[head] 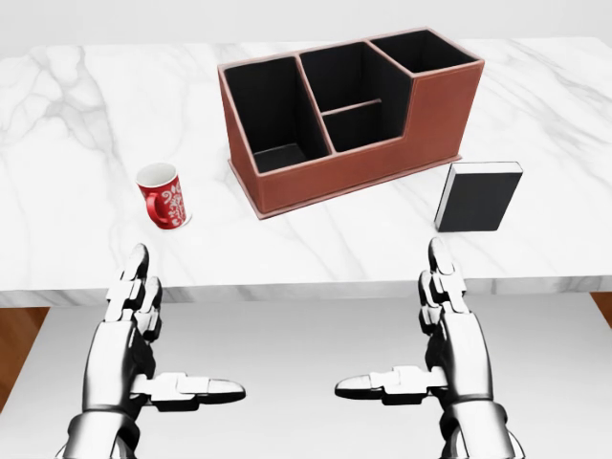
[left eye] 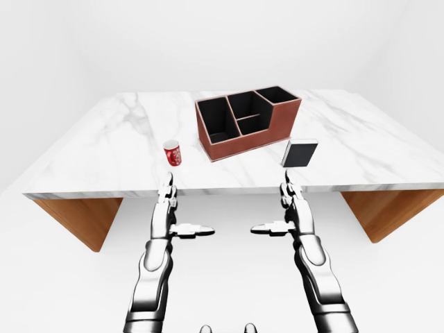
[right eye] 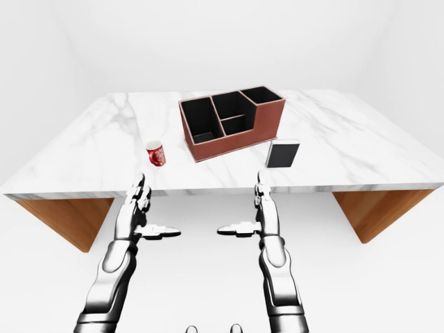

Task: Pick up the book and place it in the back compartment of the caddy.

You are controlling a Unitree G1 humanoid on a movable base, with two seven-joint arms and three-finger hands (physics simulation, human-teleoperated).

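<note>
Two metal hands hang at the near edge of the table, both with fingers spread and thumbs turned inward, holding nothing. Right hand [head: 449,330] has its fingertips just past the table edge in the head view, and the book [head: 477,196] stands directly above it in the head view, near but apart. Left hand [head: 129,330] is below the red mug [head: 164,195], also not touching it. The book is thin, with a black cover and white page edges, standing upright on the marble table [head: 76,134], just beside the right lower corner of the caddy [head: 382,158]. The caddy is a brown leather-like box with black inside and four open compartments.
</note>
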